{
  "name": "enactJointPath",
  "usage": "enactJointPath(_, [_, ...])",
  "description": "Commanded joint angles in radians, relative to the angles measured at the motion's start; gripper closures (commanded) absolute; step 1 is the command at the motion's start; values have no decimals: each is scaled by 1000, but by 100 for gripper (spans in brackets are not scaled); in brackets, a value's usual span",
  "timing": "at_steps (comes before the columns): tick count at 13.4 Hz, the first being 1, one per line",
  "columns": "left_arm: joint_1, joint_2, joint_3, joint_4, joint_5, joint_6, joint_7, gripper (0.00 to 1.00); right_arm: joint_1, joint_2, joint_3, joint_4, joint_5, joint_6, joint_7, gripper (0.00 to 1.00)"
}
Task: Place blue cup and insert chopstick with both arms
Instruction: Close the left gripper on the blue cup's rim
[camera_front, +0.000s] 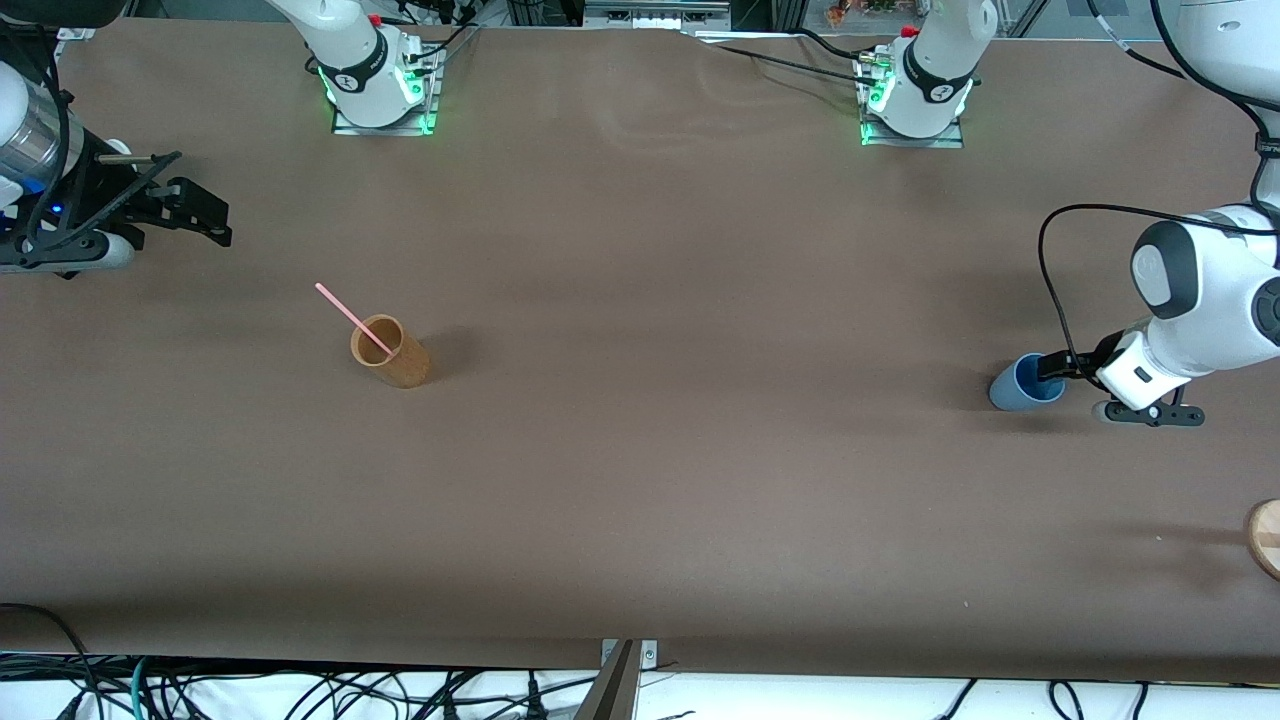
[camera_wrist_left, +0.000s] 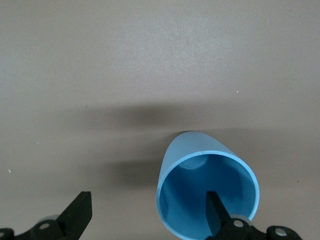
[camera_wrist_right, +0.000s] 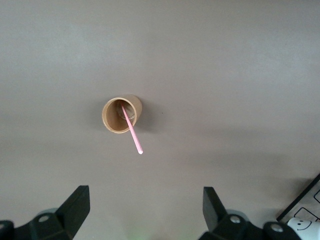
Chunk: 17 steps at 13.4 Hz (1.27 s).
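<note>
The blue cup (camera_front: 1012, 388) stands on the brown table near the left arm's end. My left gripper (camera_front: 1062, 372) is low at the cup's rim and open. In the left wrist view one finger (camera_wrist_left: 216, 209) is inside the blue cup (camera_wrist_left: 186, 155). The other finger (camera_wrist_left: 80, 207) is outside, well apart from the wall, so my left gripper (camera_wrist_left: 147, 200) straddles it. The pink chopstick (camera_front: 345, 312) leans in the tan cup (camera_front: 400, 365) toward the right arm's end. My right gripper (camera_front: 200, 215) hangs open and empty over the table there. Its wrist view (camera_wrist_right: 145, 197) shows the tan cup (camera_wrist_right: 107, 120) and chopstick (camera_wrist_right: 134, 137).
A round wooden piece (camera_front: 1266, 537) lies at the table's edge at the left arm's end, nearer to the front camera than the blue cup. The two arm bases (camera_front: 375, 80) (camera_front: 915, 95) stand along the table's back. Cables hang past the front edge (camera_front: 640, 665).
</note>
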<state>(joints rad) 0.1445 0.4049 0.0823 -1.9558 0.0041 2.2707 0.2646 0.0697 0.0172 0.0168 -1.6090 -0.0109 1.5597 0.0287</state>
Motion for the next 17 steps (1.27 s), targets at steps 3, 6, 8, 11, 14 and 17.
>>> enactJointPath(3, [-3,-29,-1,-58,19,61,24,20,-1,-5,-3,12,-1,-16,-7,0])
enactJointPath(6, [-2,-26,-1,-58,19,67,54,75,-1,-5,-3,14,-1,-21,-6,0])
enactJointPath(8, [0,-24,-1,-58,19,67,54,99,-1,-5,-3,14,-1,-21,-6,0])
enactJointPath(11, [1,-24,-1,-58,19,66,54,100,-1,-5,-5,14,-1,-21,-6,0])
enactJointPath(14, [-5,-37,-3,-43,16,32,50,100,-2,-5,-5,14,-1,-21,-6,0])
enactJointPath(17, [-13,-87,-48,-12,4,-74,27,100,-2,-5,-5,12,-1,-21,-7,0])
